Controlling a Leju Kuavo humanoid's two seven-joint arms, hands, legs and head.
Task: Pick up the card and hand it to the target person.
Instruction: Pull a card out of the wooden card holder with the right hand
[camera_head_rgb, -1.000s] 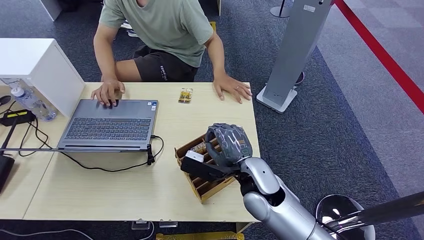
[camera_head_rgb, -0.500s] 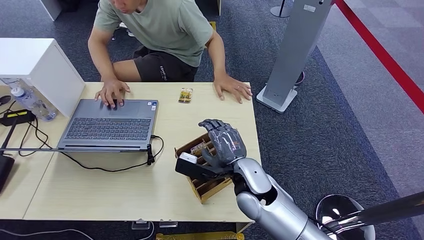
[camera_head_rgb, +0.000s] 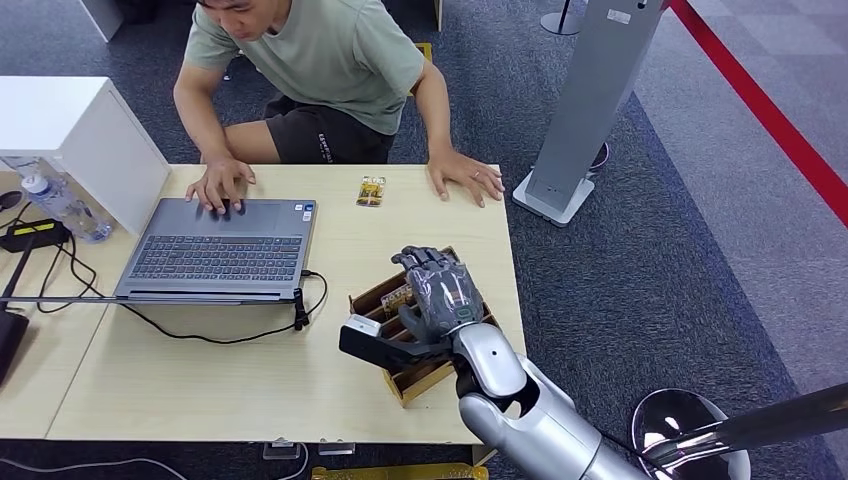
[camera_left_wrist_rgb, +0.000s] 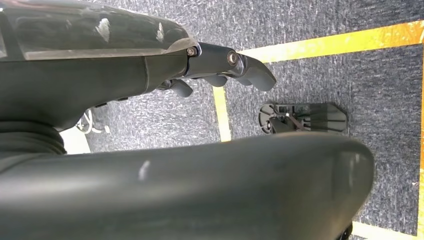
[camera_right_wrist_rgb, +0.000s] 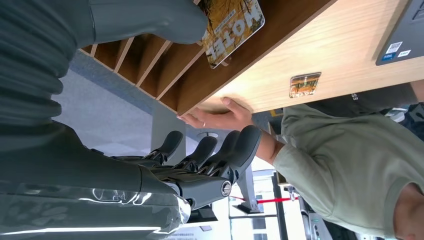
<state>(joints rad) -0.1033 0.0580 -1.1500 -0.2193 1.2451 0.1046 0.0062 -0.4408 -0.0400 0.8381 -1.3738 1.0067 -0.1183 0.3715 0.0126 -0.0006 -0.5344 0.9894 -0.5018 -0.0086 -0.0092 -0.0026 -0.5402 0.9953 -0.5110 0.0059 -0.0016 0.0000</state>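
Note:
A yellow printed card (camera_head_rgb: 398, 296) stands in the far slot of a wooden slotted holder (camera_head_rgb: 420, 376) near the table's right front. My right hand (camera_head_rgb: 437, 292) hovers over that holder with its fingers spread. In the right wrist view the thick thumb (camera_right_wrist_rgb: 150, 20) lies against the card (camera_right_wrist_rgb: 232, 27), while the dark fingers (camera_right_wrist_rgb: 210, 155) stretch away from it and nothing is pinched. My left hand (camera_left_wrist_rgb: 220, 75) hangs by my side above the carpet, holding nothing. The person (camera_head_rgb: 330, 60) sits across the table, one hand (camera_head_rgb: 463, 175) flat on its far right corner.
A second small card (camera_head_rgb: 371, 190) lies flat on the far side of the table. An open laptop (camera_head_rgb: 220, 245) with a cable sits at the left, the person's other hand (camera_head_rgb: 222, 182) on it. A white box (camera_head_rgb: 80, 130) and a water bottle (camera_head_rgb: 60, 205) stand far left. A grey pillar (camera_head_rgb: 590, 90) rises to the right.
My right hand has shifted a little left and nearer over the holder, and its fingers have uncurled. The person has leaned further forward over the laptop.

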